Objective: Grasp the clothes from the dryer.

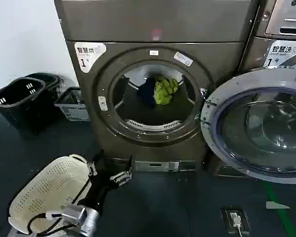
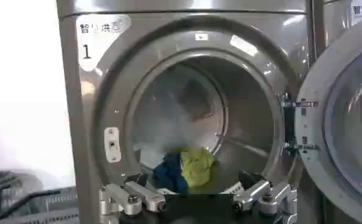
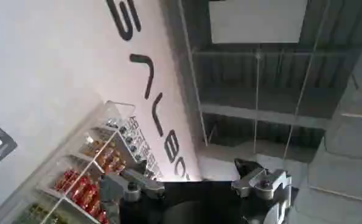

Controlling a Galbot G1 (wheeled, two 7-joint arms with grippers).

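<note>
Two fabric pieces make up the clothes [image 1: 159, 91]: one lime yellow-green, one dark navy, bundled together and touching, lying on the drum floor toward the back of the dryer [image 1: 153, 59].

Dryer: bronze-grey front-loader, white sticker [image 1: 89, 53] marked 1 at the upper left of the porthole, door [image 1: 259, 128] swung fully open to the robot's right.

Left gripper [image 1: 119, 176]: low in front of the machine, below the porthole rim and well apart from the clothes; fingers [image 2: 132, 198] spread wide, holding nothing. Its wrist view looks straight into the drum, clothes [image 2: 184, 170] between the fingertips' lines.

Right gripper [image 3: 196, 182]: aimed upward toward a wall, ceiling and shelves [image 3: 86, 182]; fingers apart, empty.

White perforated basket [image 1: 47, 190]: on the floor beside the left arm.

Black baskets [image 1: 19, 98]: left of the dryer, by the wall.
</note>
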